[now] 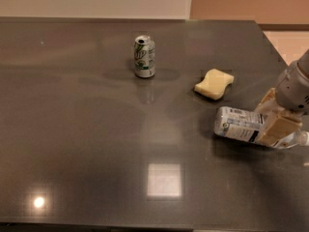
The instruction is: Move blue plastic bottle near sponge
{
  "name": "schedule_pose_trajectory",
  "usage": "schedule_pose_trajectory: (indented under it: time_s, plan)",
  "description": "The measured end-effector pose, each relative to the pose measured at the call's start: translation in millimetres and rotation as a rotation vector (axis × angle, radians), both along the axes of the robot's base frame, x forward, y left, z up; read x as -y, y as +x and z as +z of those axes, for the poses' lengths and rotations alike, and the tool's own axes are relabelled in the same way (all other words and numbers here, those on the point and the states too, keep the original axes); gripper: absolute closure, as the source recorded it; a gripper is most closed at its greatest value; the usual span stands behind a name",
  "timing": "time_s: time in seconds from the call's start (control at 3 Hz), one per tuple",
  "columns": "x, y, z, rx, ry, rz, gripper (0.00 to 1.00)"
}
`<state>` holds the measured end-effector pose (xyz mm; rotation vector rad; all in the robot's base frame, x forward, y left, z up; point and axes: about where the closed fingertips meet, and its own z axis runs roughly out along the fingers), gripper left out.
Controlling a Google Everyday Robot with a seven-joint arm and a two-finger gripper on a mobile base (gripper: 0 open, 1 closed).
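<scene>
The bottle (239, 123) lies on its side at the right of the bench (96, 144), with its long axis running left-right, base to the left and cap toward the right edge. The claw (266, 123) sits across its cap-side half, one finger on the far side and one on the near, narrowed on the body and apparently holding it. The sponge (214, 83) lies close by, far-left of the base, so a short move suffices.

Single camera, high, tilted down over table (96, 144); gripper (274, 119) near right edge.
</scene>
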<state>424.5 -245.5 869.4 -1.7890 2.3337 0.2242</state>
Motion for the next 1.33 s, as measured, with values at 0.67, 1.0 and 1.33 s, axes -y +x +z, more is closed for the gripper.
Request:
schedule_pose_trajectory:
  time_s: [0.67,1.0,1.33]
  plan:
    - [-9.6,54.1,18.9,0.059,-0.049,0.102,1.00]
    - [-13.1,78.1,16.1,0.074,-0.087,0.153,1.00]
    - [-14.4,95.5,7.4,0.080,-0.117,0.195,0.82]
